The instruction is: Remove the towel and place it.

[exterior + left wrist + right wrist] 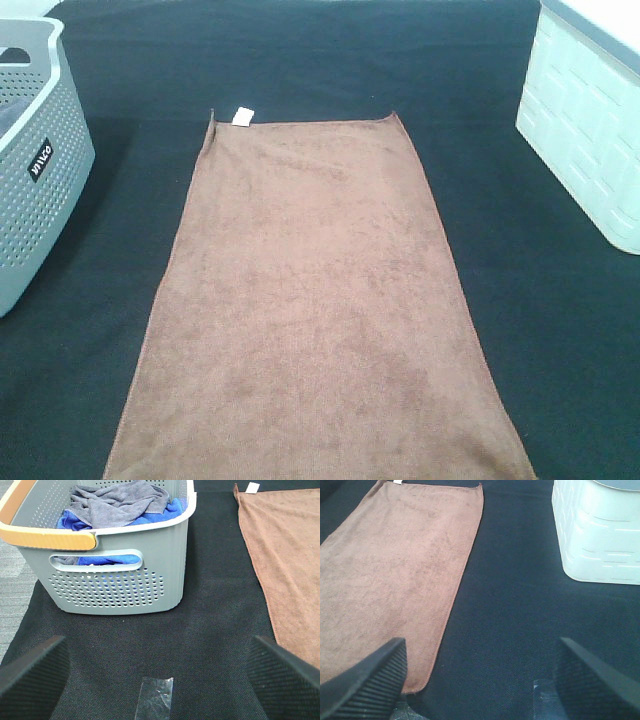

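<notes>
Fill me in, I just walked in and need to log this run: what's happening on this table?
Nothing is being handled yet. A large reddish-brown terry towel lies spread flat on the black table covering, between a grey perforated plastic basket holding grey and blue cloths and a white plastic bin. The left end effector and right end effector both hover open over the covering, touching nothing.

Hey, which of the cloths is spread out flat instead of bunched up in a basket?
The brown towel, lying flat on the black table covering. The grey cloth and blue cloth sit crumpled inside the grey basket.
</notes>
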Tool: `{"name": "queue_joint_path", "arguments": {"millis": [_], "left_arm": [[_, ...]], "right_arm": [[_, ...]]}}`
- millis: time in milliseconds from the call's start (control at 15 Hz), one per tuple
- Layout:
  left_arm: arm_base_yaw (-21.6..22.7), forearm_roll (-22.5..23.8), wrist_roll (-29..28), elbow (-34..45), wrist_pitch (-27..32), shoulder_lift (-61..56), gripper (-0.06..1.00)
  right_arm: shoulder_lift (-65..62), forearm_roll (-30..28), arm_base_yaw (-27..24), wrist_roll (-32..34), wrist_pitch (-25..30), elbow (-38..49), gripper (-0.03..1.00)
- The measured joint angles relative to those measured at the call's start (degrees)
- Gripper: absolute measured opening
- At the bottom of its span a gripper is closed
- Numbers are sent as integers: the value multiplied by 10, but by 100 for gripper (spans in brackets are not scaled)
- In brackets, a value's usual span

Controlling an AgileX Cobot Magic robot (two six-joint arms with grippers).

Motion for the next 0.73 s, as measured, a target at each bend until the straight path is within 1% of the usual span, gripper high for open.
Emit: {"name": "queue_joint_path", "arguments": {"millis": [333, 733], "left_arm": [[0, -26, -2, 0, 0, 0, 90], [0, -28, -3, 0, 0, 0, 90]], "right_arm": [[0, 0, 0, 0, 0, 0, 76], [0, 0, 0, 0, 0, 0, 76]]}}
